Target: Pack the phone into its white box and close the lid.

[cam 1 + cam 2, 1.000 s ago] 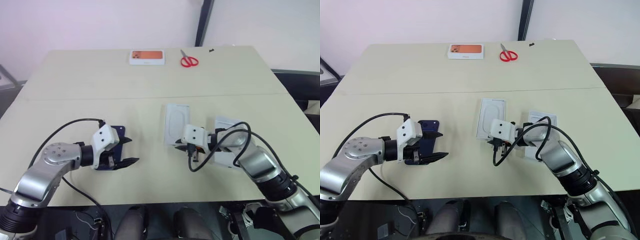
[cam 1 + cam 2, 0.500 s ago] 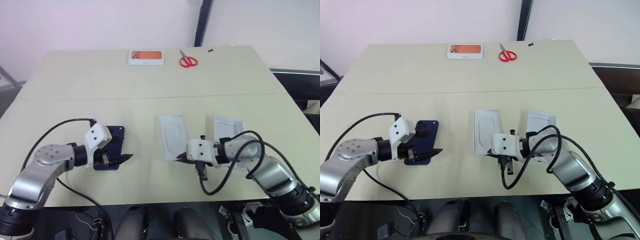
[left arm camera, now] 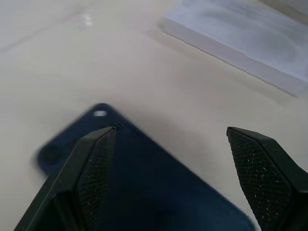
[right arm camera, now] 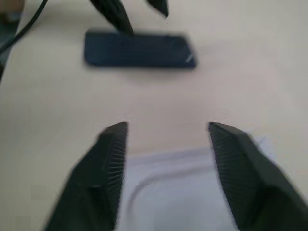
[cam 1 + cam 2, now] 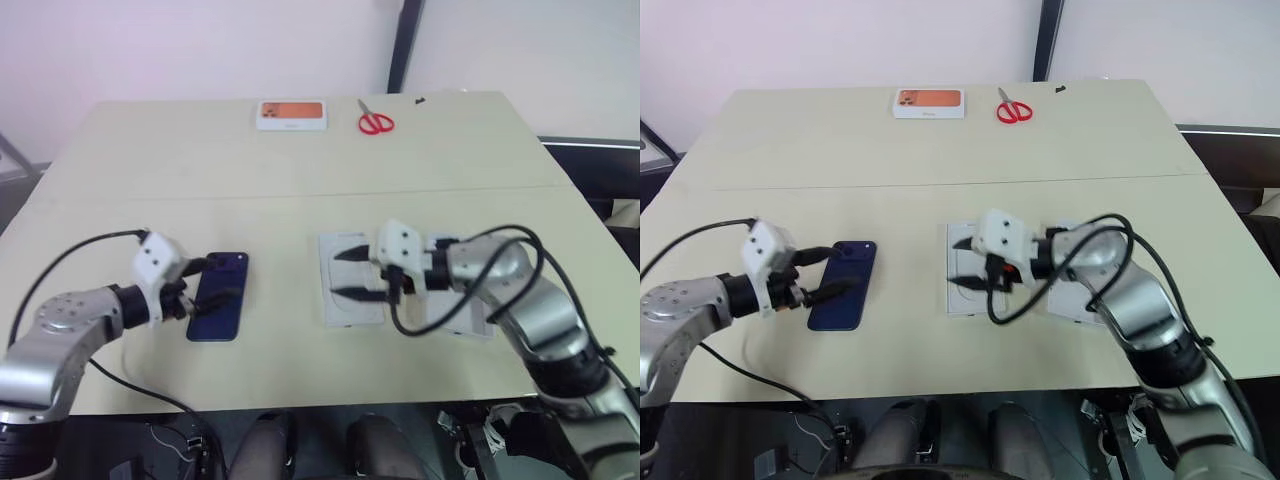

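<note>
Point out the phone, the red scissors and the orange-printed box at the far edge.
phone [image 5: 219, 295]: left eye view, middle of its dark blue back.
red scissors [image 5: 377, 123]: left eye view, on the red handles.
orange-printed box [image 5: 291, 114]: left eye view, middle of the printed top face.

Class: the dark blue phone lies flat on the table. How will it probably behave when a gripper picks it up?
The phone is a thin flat slab, so probably stiff. Its back looks glossy, so fingers may slip. Lying flush on the table, its edges offer little purchase.
</note>
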